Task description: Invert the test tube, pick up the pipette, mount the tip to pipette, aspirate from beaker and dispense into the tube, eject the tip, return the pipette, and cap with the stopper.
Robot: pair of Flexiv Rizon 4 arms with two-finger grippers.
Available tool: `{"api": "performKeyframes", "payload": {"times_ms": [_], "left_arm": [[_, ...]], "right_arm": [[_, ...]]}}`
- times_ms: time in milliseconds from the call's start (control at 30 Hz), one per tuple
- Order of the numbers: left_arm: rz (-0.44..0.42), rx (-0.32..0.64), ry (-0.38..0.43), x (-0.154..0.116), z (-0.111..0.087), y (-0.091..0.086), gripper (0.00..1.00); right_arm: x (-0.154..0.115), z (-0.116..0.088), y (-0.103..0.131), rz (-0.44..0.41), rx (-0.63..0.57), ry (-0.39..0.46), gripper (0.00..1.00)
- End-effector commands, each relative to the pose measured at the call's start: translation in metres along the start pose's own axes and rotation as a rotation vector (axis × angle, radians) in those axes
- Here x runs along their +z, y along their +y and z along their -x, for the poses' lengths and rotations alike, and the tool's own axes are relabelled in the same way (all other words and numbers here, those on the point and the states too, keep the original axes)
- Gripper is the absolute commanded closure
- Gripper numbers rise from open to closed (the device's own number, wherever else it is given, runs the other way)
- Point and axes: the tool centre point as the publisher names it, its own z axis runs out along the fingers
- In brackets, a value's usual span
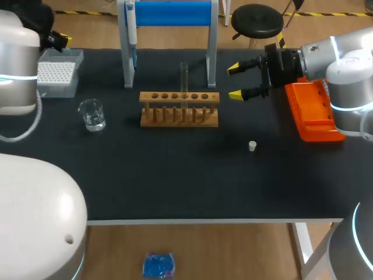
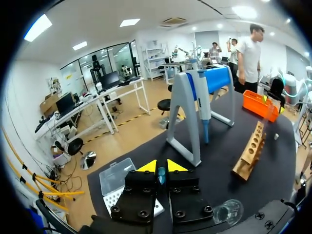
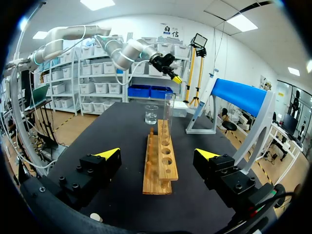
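Robot housing covers bench near-left corner. Left gripper clenched w/ small blue item held, hides pt of tip box. Right gripper released, fingers wide. Test tube upright in rack, ahead of it, not touching.

The right arm comes in from the right along the far side, its wrist held level and pointing left. The right gripper is turned sideways, its two yellow-tipped fingers spread wide apart, one farther back and one nearer. The left arm stands at the far left, its white links folded back. The left gripper sits high at the far-left corner, its yellow tips drawn close together with only a slit between them.
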Motion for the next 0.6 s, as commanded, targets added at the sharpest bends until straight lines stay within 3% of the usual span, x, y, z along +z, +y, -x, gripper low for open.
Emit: {"api": "performKeyframes", "payload": {"times_ms": [33, 500, 600], "left_arm": [[0.007, 0.0, 0.045, -0.003, 0.002, -0.001, 1.0], [0.007, 0.0, 0.045, -0.003, 0.002, -0.001, 1.0], [0.007, 0.052, 0.077, -0.012, -0.014, -0.012, 1.0]], "right_arm": [[-0.001, 0.001, 0.0, 0.0, 0.0, 0.003, 0.0], [-0.001, 0.001, 0.0, 0.0, 0.0, 0.003, 0.0], [-0.001, 0.001, 0.0, 0.0, 0.0, 0.003, 0.0]]}}
